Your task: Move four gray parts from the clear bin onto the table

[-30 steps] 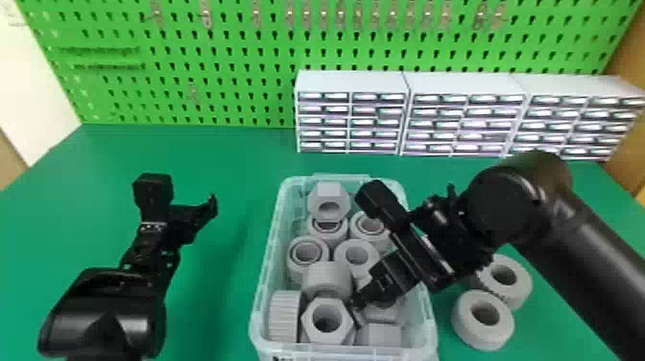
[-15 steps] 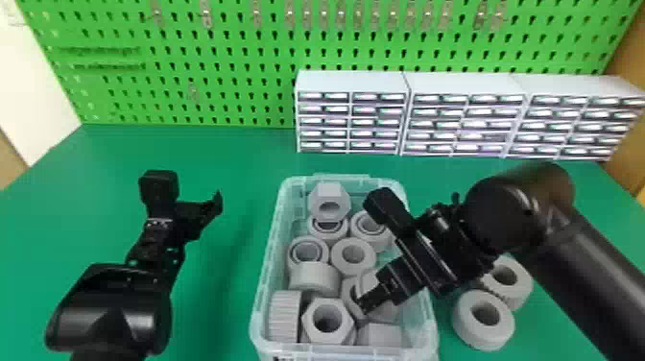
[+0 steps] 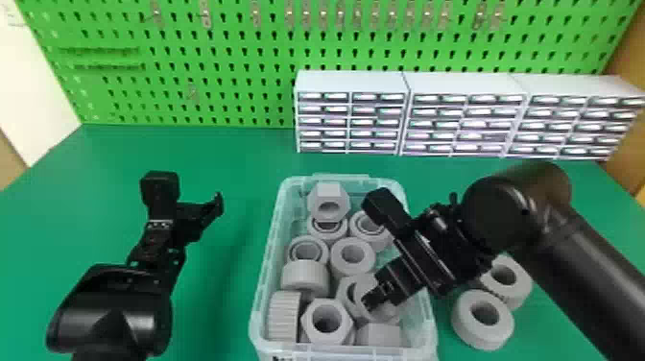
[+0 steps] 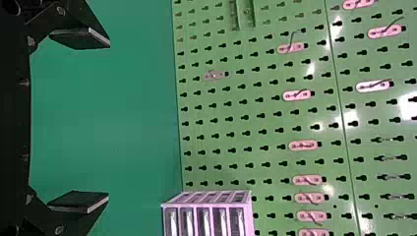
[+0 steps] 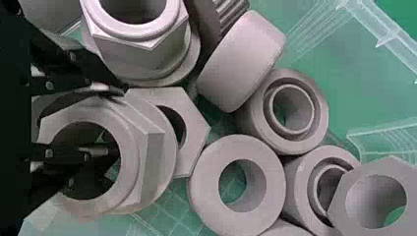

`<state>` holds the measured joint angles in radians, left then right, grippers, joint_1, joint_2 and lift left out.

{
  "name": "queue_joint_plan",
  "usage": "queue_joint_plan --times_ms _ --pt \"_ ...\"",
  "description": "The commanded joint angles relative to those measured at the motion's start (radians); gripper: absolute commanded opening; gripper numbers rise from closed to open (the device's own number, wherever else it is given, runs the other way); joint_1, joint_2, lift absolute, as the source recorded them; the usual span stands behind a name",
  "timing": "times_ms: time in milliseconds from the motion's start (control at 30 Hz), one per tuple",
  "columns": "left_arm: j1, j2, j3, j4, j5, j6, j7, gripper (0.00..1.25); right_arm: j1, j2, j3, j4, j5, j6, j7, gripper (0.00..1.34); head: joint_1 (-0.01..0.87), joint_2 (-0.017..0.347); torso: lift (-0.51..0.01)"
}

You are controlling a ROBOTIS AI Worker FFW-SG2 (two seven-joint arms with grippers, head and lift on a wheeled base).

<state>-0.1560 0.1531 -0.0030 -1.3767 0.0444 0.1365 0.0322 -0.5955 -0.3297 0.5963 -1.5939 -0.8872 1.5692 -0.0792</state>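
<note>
In the clear bin [image 3: 263, 269], a gray part [image 5: 130, 152] is straddled at its wall by the right gripper's [image 5: 119, 120] parted fingers; these are best closed squarely before a straight lift. The left gripper [image 4: 108, 121] is held wide open.

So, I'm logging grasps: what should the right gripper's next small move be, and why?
Probably to close the right gripper gently: one finger appears to sit inside the hole of a gray part, the other outside its wall, with a gap seemingly between the inner finger and that wall.
</note>
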Motion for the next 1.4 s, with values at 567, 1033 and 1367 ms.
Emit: queue_joint_plan --times_ms 567,1033,1367 --pt "-0.002 0.003 -0.006 0.002 0.003 0.0 0.0 1.07 -0.035 0.009 -0.001 -0.017 -0.001 0.003 -0.001 0.29 0.693 0.072 -0.052" --pt "-0.008 0.003 -0.015 0.008 0.003 0.0 0.0 1.07 -0.061 0.021 -0.024 -0.046 -0.033 0.003 -0.001 0.29 0.693 0.072 -0.052" --pt "-0.01 0.01 -0.02 0.008 0.009 0.0 0.0 1.07 -0.078 0.021 -0.047 -0.094 -0.061 0.003 -0.001 0.29 0.693 0.072 -0.052"
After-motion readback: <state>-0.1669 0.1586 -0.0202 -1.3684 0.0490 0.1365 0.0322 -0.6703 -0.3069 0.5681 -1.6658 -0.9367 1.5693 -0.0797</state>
